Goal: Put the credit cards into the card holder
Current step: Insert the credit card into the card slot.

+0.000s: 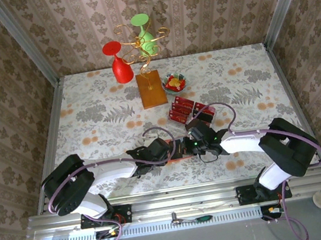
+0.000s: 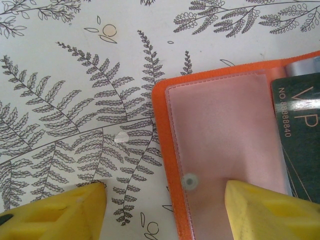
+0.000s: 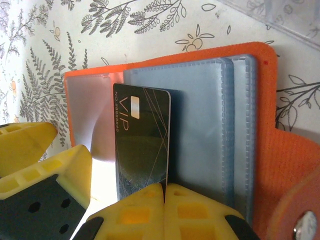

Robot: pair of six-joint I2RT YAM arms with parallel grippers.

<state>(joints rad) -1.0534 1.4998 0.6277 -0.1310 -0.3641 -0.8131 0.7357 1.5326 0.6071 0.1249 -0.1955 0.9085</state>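
The orange card holder [image 3: 295,150] lies open on the table, its clear sleeves [image 3: 200,130] showing. My right gripper [image 3: 164,192] is shut on the lower edge of a dark card [image 3: 142,135] printed "VIP", which stands against the sleeves. The left gripper [image 2: 165,200] is open and straddles the holder's left edge. One of its fingers [image 2: 265,210] rests on the pink inner flap [image 2: 220,130] near the pale snap [image 2: 189,181]. The other stands over bare table. In the top view both grippers meet at the holder [image 1: 175,159]. Several red cards [image 1: 181,109] lie behind it.
A brown wooden block [image 1: 151,90] with a gold wire stand holds a red glass [image 1: 119,66] and a green glass [image 1: 145,35] at the back. A bowl of candies [image 1: 174,83] sits right of it. More red cards [image 1: 205,112] lie close behind the right gripper.
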